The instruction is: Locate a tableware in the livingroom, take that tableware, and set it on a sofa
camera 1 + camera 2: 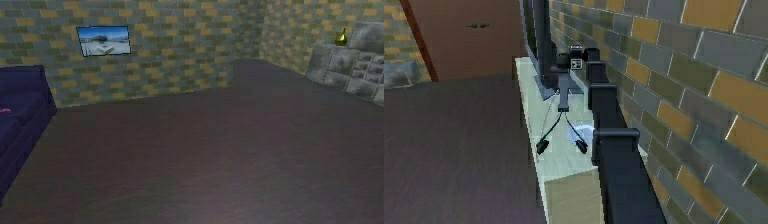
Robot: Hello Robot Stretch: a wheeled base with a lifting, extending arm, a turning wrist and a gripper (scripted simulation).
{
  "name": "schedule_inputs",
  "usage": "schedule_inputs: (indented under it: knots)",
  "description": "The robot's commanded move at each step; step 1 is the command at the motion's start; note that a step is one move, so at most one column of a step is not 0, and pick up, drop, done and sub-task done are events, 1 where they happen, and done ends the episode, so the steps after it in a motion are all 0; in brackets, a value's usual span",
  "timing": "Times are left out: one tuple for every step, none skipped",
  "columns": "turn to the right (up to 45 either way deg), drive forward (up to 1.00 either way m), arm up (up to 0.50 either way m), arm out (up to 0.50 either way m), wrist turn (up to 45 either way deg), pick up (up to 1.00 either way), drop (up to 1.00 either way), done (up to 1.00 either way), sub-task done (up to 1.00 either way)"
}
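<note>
Two things matter in the forward view: the dark blue sofa [20,110] at nine o'clock, which is the goal, and the bare floor [220,150] leading to it. A grey, stone-like cabinet [350,62] sits at two o'clock.

In the arm side view, the arm [619,170] reaches along a pale table [526,85] against the brick wall [684,80]. The gripper [564,146] hangs near centre. A pale bluish blob [587,130], likely the tableware, lies on the table at the gripper's five o'clock. The gripper is open and holds nothing.

The grasp is still to be made. To do it well, centre the fingers on the blob, then lift straight up before retracting, staying clear of the dark stand [539,35] at twelve o'clock.
</note>
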Motion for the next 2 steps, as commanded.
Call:
schedule_inputs:
  knots:
    - [0.0,0.0,0.0,0.0,45.0,0.0,0.0,0.0,0.0]
    - [0.0,0.0,0.0,0.0,45.0,0.0,0.0,0.0,0.0]
